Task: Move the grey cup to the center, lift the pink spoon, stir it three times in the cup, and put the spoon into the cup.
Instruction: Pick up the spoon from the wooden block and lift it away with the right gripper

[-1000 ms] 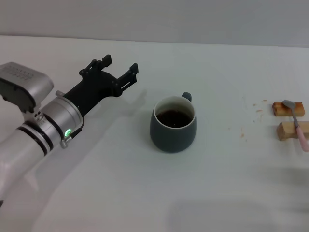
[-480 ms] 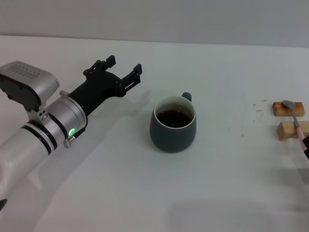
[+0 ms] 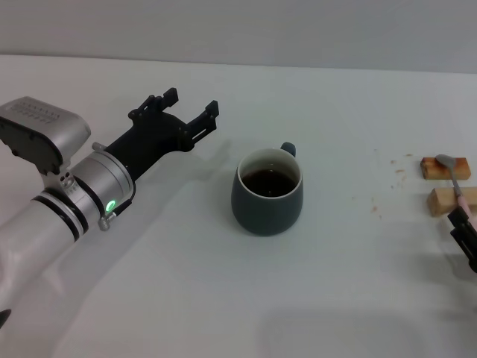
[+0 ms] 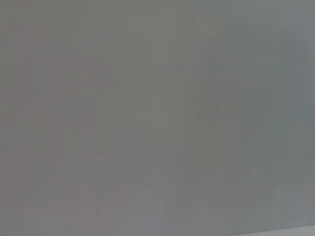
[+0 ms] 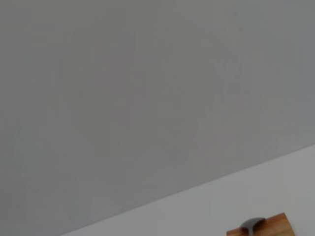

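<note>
Blue-grey ceramic, the grey cup (image 3: 267, 191) stands upright on the white worktop (image 3: 186, 283), dark brown liquid inside, loop handle turned to the far side. It sits about mid-worktop, so the centring step looks done, judged from position alone. Left gripper (image 3: 185, 113) hangs above the worktop off the cup's left and a little beyond it, well apart from the cup; jaws spread wide, nothing between them. Left wrist view gives only a blank grey field. Pink spoon (image 3: 457, 183) lies far off the cup's right, bridging two small wooden blocks: metal bowl on the farther block (image 3: 444, 168), pale pink handle crossing the nearer block (image 3: 447, 201) and running on toward the robot. Right gripper (image 3: 465, 239) shows only as a dark tip at the picture's edge, just beside the handle's near end; cannot tell whether it is spread or closed, nor whether it touches the handle. Right wrist view catches a corner of one block with the spoon bowl (image 5: 252, 225) on top. Step in hand, by my reading: the reach for the spoon. Next move calls for the right gripper to straddle the raised handle between or just past the blocks, close on it squarely, and lift straight up so the blocks stay put, then carry it over the cup mouth, bowl downward, for stirring.
</note>
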